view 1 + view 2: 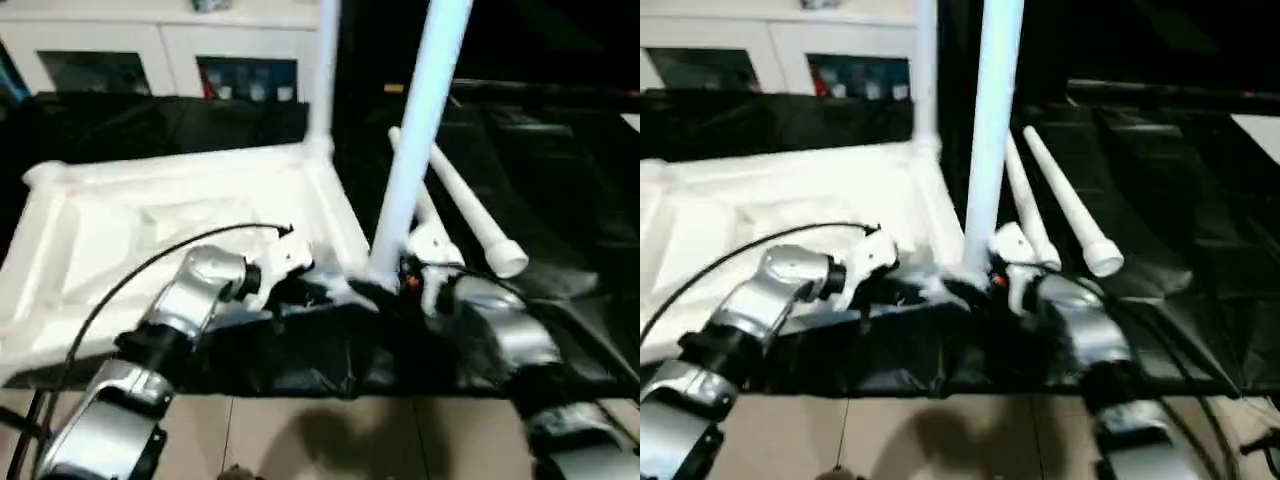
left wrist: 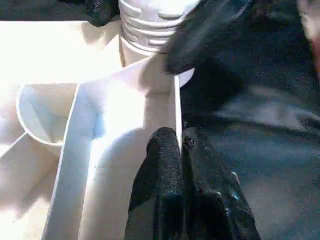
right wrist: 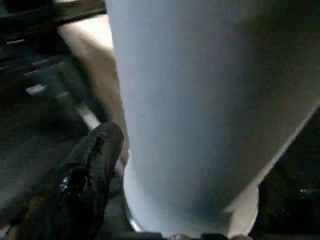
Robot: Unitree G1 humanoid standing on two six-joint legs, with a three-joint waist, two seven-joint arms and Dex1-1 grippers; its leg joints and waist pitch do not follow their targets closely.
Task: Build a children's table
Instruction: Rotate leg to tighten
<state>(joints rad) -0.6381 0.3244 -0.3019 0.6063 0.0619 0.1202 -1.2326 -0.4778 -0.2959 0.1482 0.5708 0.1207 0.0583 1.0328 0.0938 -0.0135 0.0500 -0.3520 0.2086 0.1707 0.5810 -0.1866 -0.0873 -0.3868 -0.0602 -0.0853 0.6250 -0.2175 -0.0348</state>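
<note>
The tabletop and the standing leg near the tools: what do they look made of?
The tabletop looks like white moulded plastic with a smooth, slightly glossy finish: thin raised ribs and a round corner socket show in the left wrist view. The standing leg seems to be the same smooth white plastic, a tapered tube with moulded rings at its base; whether it is hollow cannot be seen.

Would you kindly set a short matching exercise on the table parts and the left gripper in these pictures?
Things:
1. near leg
2. far leg
3. loose legs
4. left gripper

States:
A. lying on the black sheet
B. shut on the tabletop's rim
C. upright at the near corner, by the right gripper
D. upright at the far corner

Pairs: 1-C, 2-D, 3-A, 4-B
</note>
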